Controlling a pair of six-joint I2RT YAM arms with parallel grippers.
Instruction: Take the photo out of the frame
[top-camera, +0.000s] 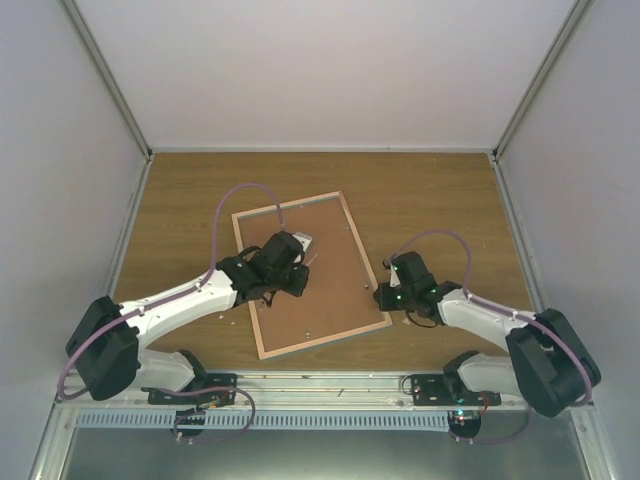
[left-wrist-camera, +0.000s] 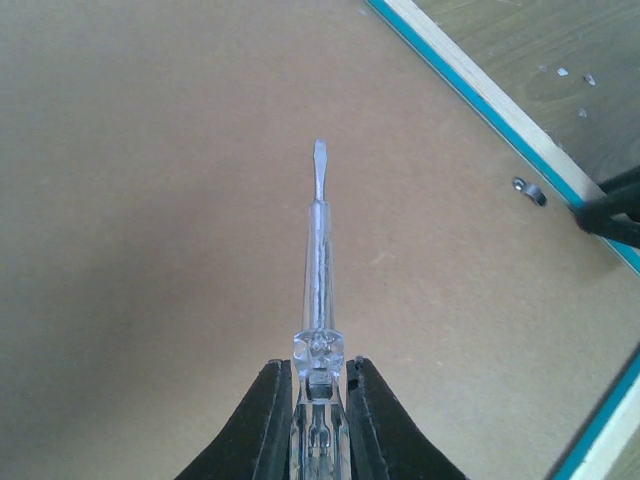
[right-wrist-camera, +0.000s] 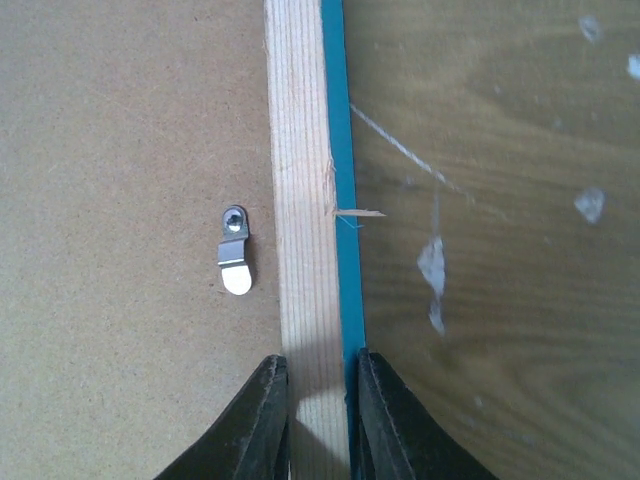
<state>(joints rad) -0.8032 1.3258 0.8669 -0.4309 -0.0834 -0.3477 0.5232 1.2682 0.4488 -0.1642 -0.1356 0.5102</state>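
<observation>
With your right jaws straddling the frame edge, bring the screwdriver gripped in your left jaws low onto the metal tab.

Both arms show white links, black joints, mauve cables and apparently green lights.

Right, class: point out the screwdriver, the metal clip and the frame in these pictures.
screwdriver (left-wrist-camera: 317, 250), left wrist view, on its clear shaft.
metal clip (right-wrist-camera: 235, 252), right wrist view, on the middle of its tab.
frame (right-wrist-camera: 303, 150), right wrist view, on its pale wood back edging.
</observation>
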